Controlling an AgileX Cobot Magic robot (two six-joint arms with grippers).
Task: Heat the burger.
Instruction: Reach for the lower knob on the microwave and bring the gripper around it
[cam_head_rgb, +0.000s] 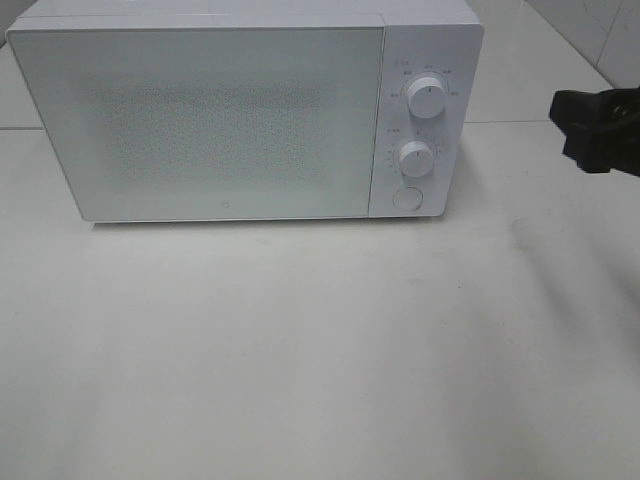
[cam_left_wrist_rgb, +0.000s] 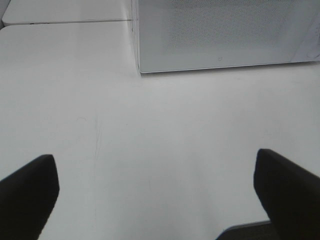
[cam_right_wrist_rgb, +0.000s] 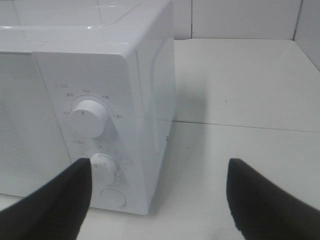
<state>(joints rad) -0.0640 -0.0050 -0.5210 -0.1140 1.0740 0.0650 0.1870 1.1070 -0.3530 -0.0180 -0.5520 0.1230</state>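
We are looking at a white microwave (cam_head_rgb: 200, 120) standing on the pale worktop (cam_head_rgb: 320, 350) with its frosted door (cam_head_rgb: 195, 125) shut. No view is showing us the burger, so we cannot tell where it is lying or how it is sitting relative to either hand.

The right hand (cam_right_wrist_rgb: 160, 200) is hovering above the worktop to the right of the microwave's control panel, apart from it in the high view. Its dark fingers (cam_right_wrist_rgb: 270, 205) are standing wide apart with nothing between them. From its wrist view we are seeing the upper knob (cam_right_wrist_rgb: 87, 116), the lower knob (cam_right_wrist_rgb: 106, 167) and the round button (cam_right_wrist_rgb: 113, 198) beneath them.

The left hand (cam_left_wrist_rgb: 157, 195) is hanging over bare worktop in front of the microwave's left corner. Its fingers (cam_left_wrist_rgb: 27, 195) are spread wide and gripping nothing.
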